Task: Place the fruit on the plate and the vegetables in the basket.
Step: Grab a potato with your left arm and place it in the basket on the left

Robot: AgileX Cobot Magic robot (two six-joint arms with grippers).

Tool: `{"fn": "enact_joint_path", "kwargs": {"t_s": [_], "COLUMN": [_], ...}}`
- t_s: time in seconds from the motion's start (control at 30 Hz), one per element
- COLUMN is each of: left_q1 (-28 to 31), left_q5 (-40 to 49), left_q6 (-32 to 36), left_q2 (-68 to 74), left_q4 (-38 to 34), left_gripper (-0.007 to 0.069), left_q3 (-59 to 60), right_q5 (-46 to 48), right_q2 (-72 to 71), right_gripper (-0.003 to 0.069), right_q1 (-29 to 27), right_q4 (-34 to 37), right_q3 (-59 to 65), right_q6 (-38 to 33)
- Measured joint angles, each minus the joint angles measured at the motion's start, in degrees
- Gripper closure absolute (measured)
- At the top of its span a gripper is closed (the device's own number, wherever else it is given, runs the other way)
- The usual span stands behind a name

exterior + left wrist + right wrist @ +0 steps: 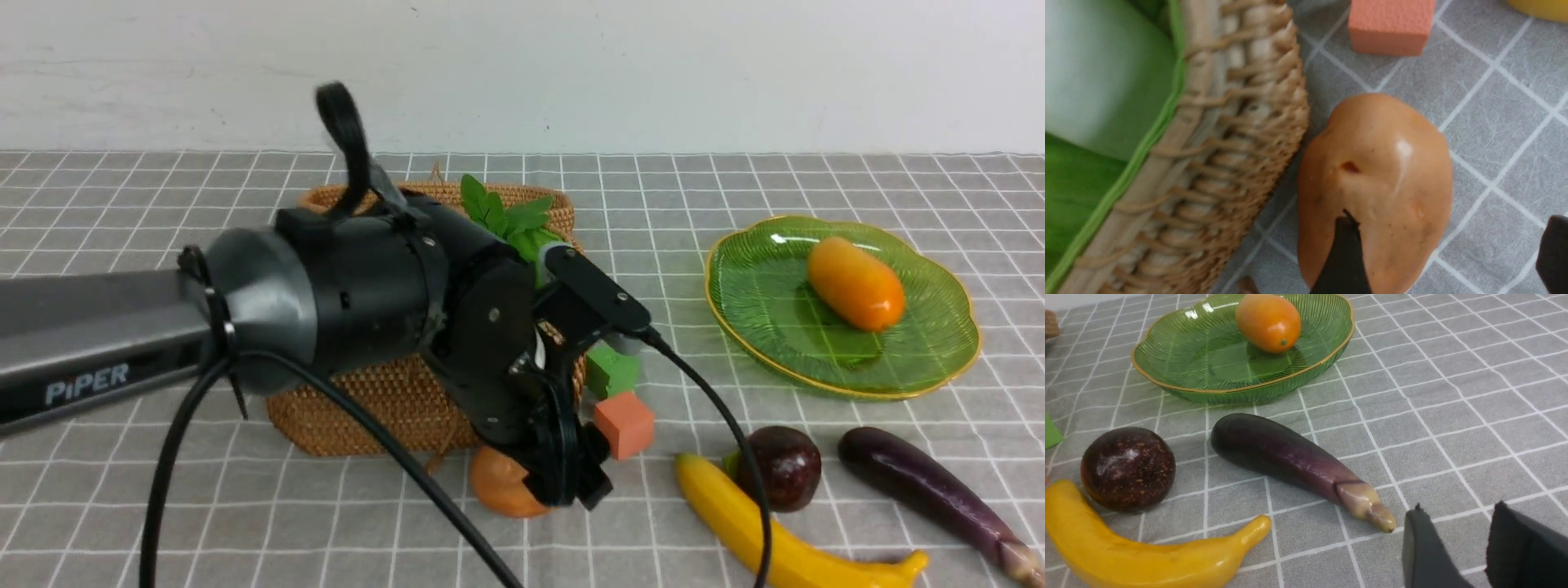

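Observation:
My left gripper (575, 486) hangs open over the tan-orange potato (1376, 179), which lies on the cloth against the wicker basket (392, 400). One finger (1343, 257) crosses the potato's top and the other (1553, 253) stands well off its side. Green radish leaves (506, 216) stick out of the basket. The mango (856, 282) lies on the green plate (841, 359). Banana (1139, 555), round maroon fruit (1128, 467) and eggplant (1286, 457) lie on the cloth in front of the plate. My right gripper (1457, 522) is open and empty, just past the eggplant's stem end.
A green cube (612, 369) and an orange cube (624, 423) sit between the basket and the banana. The left arm's cable (718, 416) trails across the maroon fruit and banana. A white wall backs the table.

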Motion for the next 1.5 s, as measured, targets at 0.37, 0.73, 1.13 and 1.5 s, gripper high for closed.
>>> {"fn": "enact_joint_path", "kwargs": {"t_s": [0.37,0.73,1.13,1.5], "left_q1": [-1.37,-1.52,-1.52,6.8], "left_q5": [-2.17,-0.45,5.94,0.34], "left_q6": [-10.77,-10.49,-0.94,0.91], "left_q2": [6.71,6.87,-2.65,-15.24], "left_q4": [12.73,12.94,6.47,4.59], "left_gripper": [0.0054,0.0085,0.0089,0.009], "left_q3": [-0.5,-1.35,-1.07,-1.07], "right_q5": [0.0,0.0,0.0,0.0], "right_q2": [0.0,0.0,0.0,0.0], "right_gripper": [0.0419,0.0419,0.0419,0.0418], "right_q1": [0.0,0.0,0.0,0.0], "right_q4": [0.0,0.0,0.0,0.0], "right_q3": [0.0,0.0,0.0,0.0], "right_q6": [0.0,0.0,0.0,0.0]}}
